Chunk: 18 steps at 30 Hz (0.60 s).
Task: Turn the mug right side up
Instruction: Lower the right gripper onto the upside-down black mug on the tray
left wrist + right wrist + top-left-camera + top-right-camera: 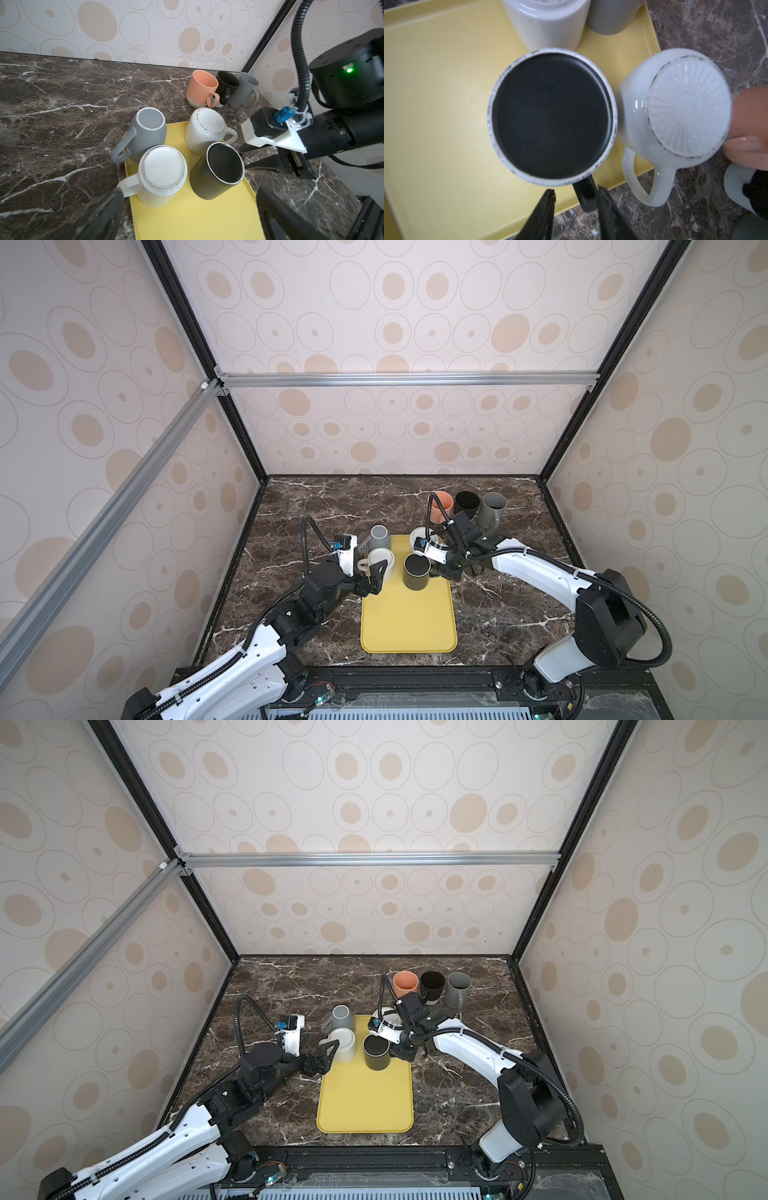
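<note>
A black mug [552, 116] stands bottom up on the yellow tray [409, 622], and both top views show it [377, 1052]. Its handle [586, 195] points off the tray's right edge. My right gripper [576, 192] straddles that handle. One fingertip touches it and a small gap shows at the other, so the jaws are still open. My left gripper [190, 218] is wide open above the tray. It sits well above and back from an upside-down white mug [164, 174].
Two more upside-down mugs crowd the tray's far end, a grey one [148, 133] and a ribbed white one [204, 131]. An orange mug [440, 506], a black mug [467, 504] and a grey mug [493, 508] stand upright at the back right. The tray's near half is bare.
</note>
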{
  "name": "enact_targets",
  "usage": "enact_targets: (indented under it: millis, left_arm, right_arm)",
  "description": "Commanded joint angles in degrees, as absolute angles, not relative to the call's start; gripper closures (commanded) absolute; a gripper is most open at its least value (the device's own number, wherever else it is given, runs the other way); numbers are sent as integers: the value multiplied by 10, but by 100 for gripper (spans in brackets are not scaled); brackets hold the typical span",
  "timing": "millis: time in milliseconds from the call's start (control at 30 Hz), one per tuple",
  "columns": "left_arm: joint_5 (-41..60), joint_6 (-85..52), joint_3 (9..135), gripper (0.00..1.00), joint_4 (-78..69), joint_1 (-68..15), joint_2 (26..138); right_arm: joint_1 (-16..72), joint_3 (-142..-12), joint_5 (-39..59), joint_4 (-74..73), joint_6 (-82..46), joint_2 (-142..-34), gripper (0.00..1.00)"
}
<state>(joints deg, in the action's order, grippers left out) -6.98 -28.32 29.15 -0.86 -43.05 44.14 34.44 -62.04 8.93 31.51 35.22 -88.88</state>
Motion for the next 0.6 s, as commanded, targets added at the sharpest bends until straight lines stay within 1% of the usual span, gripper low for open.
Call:
enact_targets:
  millis: [0,133,333,567]
  left_arm:
    - [-72,-288,291,0,-21,-426,446]
    - [-72,-290,287,0,-23,-426,445]
    - [-80,-294,280,0,-21,-425,439]
    - [-82,-295,275,0,-18,-425,438]
  right_arm:
    - [348,-624,91,311,370,-900,63]
    - [350,-624,89,305,368,-908,63]
    - [371,-629,90,323,358,-915,67]
    - [390,-626,75,315,322,-906,67]
